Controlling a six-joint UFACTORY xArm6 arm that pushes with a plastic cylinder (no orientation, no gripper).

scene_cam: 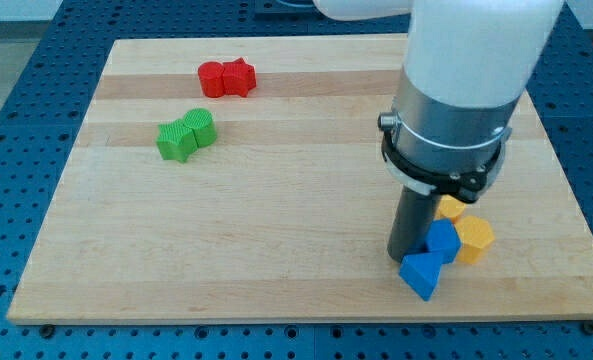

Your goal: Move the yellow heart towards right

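Looking across the one camera view, we see a wooden board (276,250) lying on a blue perforated table (16,60), with our white and grey arm (456,90) coming down from the view's top right. Our tool is a plain dark rod with nothing that opens or closes, and it clamps nothing; my tip (406,258) sits low on the board at the view's lower right, though we cannot tell exactly where its very end meets the wood, since the blocks crowd against it. Just to the view's right of the rod lies a tight cluster: a blue block (442,240) touching or nearly touching the rod, a blue triangular block (420,275) just below it towards the view's bottom, a yellow block (473,240) on the far right of the cluster, and a smaller yellow piece (450,208) peeking out just behind the rod, partly hidden by the arm. We cannot make out whether the smaller yellow piece is the heart, as its outline is too blocked to read. Well apart, at the view's upper left, two red blocks (226,78) stand touching each other, and below them two green blocks (187,134) likewise touch.
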